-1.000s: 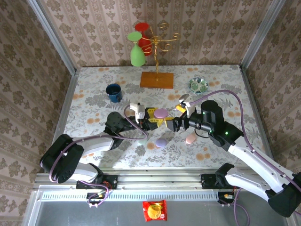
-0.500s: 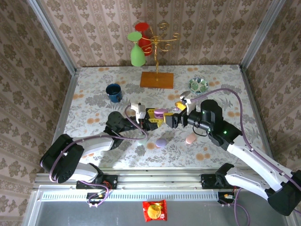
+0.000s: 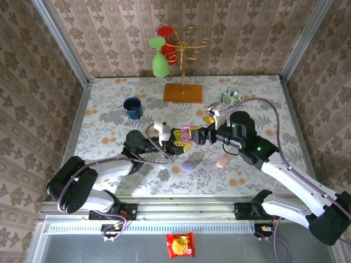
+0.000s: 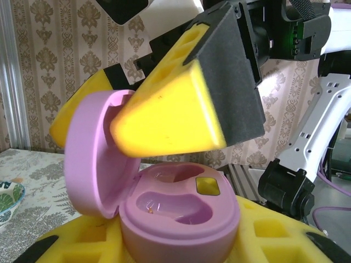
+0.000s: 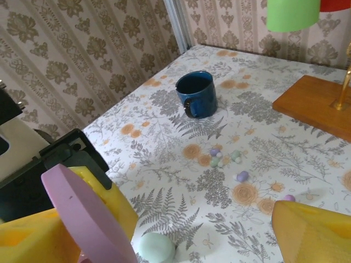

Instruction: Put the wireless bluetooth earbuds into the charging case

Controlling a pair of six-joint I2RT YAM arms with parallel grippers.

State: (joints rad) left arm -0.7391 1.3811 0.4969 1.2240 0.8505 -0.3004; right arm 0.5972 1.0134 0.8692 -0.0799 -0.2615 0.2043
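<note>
**Up over mid-table: case is hanging open, buds are lying loose**

Up over the middle of the table, the left tool is clamping tight on the base of the lilac-pink charging case. The case is facing mouth-up, with its long axis running side to side across the left wrist view. Its lid is standing roughly upright, hinged at the left end. The right tool is gaping wide and straddling that lid, one finger in front of it and one behind. It isn't gripping anything, and I can't tell whether either finger is touching the lid.

Inside the base, the insert is showing two hollows. A tiny orange speck is sitting in the front one and a yellow square is showing at the back right; can't tell what either is.

The wireless bluetooth earbuds are lying on the table, well apart from the case, scattered near the blue mug: a small cluster plus a few strays. They're too tiny for me to call which way they're pointing or how their long axes are running. The mug is standing upright, its inside too dark to read. A mint egg-shaped case is resting closed on the table below the left tool.
</note>
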